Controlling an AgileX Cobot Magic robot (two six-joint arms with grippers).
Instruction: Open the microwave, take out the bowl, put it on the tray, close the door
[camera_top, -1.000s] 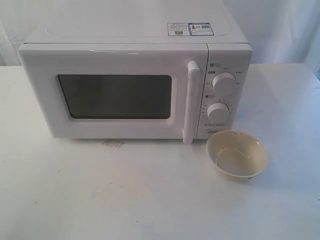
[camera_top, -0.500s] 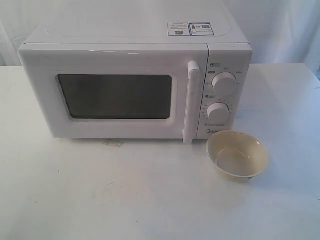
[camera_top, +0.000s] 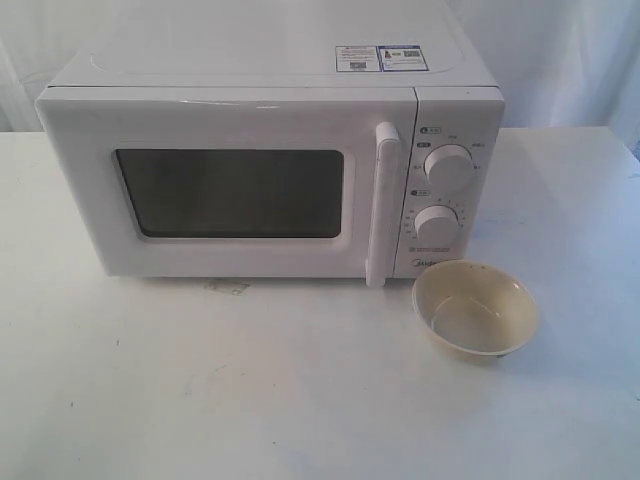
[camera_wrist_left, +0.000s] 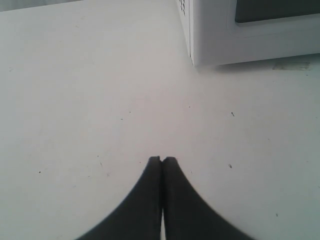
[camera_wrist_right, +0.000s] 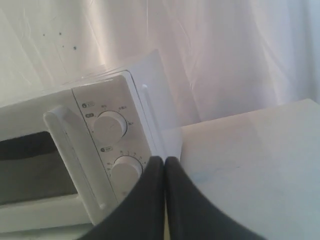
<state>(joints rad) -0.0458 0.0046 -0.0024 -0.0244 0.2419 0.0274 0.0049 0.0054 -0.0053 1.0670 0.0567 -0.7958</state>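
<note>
the microwave (camera_top: 270, 170) sits at the back of the white desk (camera_top: 200, 400), its door (camera_top: 230, 190) shut flush, with the tall bar handle (camera_top: 382, 205) just beside the two round knobs (camera_top: 447, 167). the bowl (camera_top: 474, 309) stands upright and empty on the desk, just in front of the control panel and apart from the microwave. the left pincer (camera_wrist_left: 162, 160) hangs over bare desk near the microwave's corner, tips pressed together on nothing. the right pincer (camera_wrist_right: 164, 159) is likewise pinched tight and empty, pointing toward the knob panel.

Glossy white microwave (camera_top: 270, 160), glossy bowl (camera_top: 474, 310)
</note>
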